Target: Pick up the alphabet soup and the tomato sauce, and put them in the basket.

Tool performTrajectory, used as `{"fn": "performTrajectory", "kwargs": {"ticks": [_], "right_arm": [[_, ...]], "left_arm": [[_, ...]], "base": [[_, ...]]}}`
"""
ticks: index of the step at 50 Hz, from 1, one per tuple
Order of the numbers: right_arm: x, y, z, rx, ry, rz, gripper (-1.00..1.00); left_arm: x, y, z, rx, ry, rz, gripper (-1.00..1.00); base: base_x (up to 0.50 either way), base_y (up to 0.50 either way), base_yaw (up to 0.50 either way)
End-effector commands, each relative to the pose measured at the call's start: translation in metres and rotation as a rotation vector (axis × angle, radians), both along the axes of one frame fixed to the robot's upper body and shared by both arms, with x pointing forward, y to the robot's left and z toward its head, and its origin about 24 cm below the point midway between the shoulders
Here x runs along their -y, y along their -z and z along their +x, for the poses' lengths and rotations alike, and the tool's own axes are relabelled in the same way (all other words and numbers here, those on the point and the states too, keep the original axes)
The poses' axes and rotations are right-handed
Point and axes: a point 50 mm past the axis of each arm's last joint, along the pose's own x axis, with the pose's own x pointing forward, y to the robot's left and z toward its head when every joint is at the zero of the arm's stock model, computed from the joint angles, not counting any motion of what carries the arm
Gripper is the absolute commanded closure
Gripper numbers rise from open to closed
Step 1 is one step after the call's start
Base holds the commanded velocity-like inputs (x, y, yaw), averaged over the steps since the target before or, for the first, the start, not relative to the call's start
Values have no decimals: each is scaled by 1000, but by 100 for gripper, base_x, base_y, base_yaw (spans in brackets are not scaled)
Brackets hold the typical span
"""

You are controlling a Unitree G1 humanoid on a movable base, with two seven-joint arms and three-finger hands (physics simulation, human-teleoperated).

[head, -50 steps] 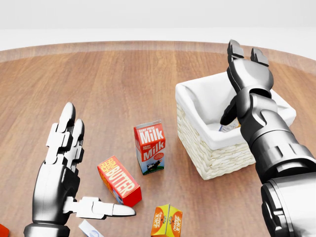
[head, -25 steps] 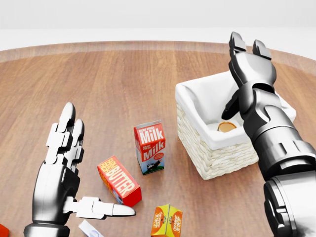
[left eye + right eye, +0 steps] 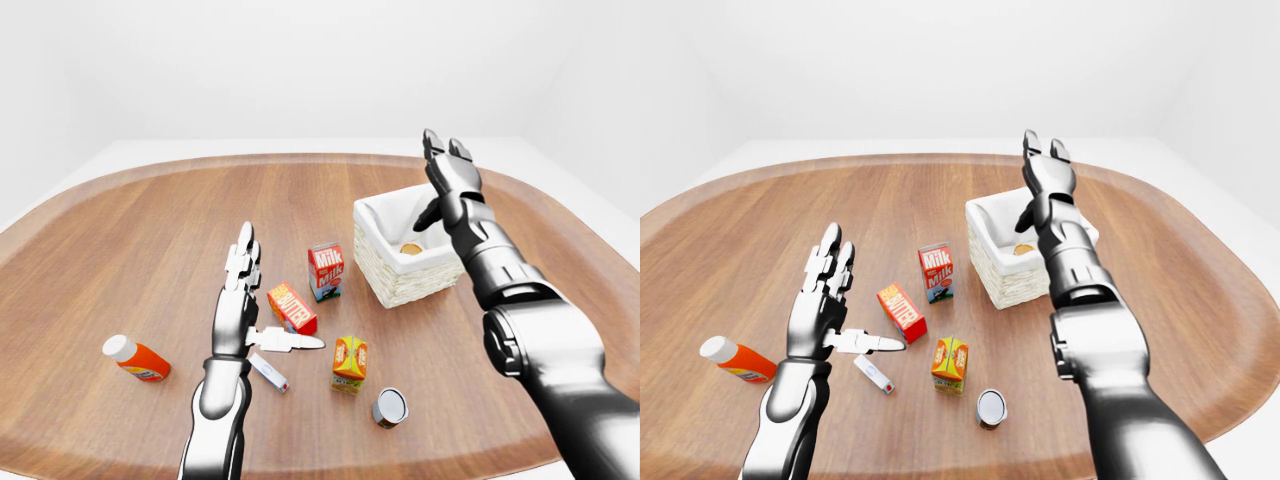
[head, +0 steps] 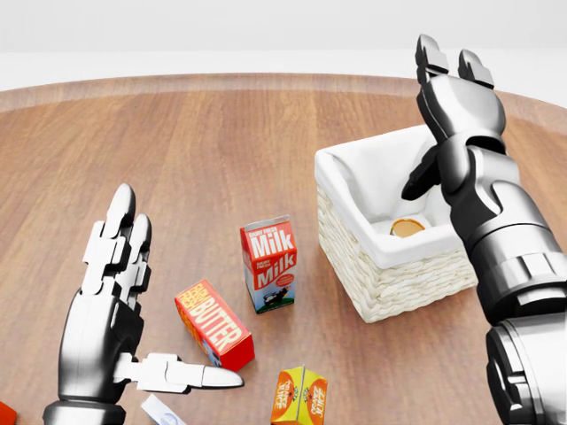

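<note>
A can [image 4: 407, 227] lies inside the white-lined wicker basket [image 4: 390, 283]; only its brownish round top shows, so I cannot read its label. My right hand [image 4: 436, 119] hangs open above the basket's far right part, fingers pointing up, holding nothing. A second can [image 3: 390, 407] lies on the wooden table at the lower middle of the left-eye view, its silver end facing me and its label hidden. My left hand [image 4: 124, 292] is open over the table at the lower left, fingers spread and thumb out toward the butter box, holding nothing.
On the table left of the basket stand a milk carton [image 4: 268, 264], a red butter box [image 4: 213, 323] and an orange juice carton [image 4: 299, 397]. An orange bottle [image 3: 137, 358] lies at the far left. A small white tube [image 3: 268, 371] rests beside my left forearm.
My right hand has lifted a little up and to the right above the basket. The can in the basket has gone from showing its label to showing its round top. My left hand is still.
</note>
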Motion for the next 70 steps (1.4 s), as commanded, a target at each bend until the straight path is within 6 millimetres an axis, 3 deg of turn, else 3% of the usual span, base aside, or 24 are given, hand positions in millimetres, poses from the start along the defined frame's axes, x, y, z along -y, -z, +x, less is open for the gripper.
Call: {"fn": "performTrajectory", "kwargs": {"ticks": [1,18,28,45,46,70], "right_arm": [[2,0,-3,24,-29,9,-100],[5,5,-18,52,-73,30,-100],[5,-5,-37,85,-100,58,-100],[6,-3,-63,108,-121,91,-100],[7,0,-72,111,-130,107,-100],[7,4,-116,131,-184,159,-100]], "left_arm": [[0,4,-1,-8,-1,22,-100],[0,2,-1,-8,0,23,-100],[0,2,-1,-7,-1,24,-100],[0,4,-1,-7,0,24,-100],[0,3,-1,-6,0,24,-100],[0,3,-1,-6,0,24,-100]], "base": [[0,0,0],[0,0,0],[0,0,0],[0,0,0],[0,0,0],[0,0,0]]}}
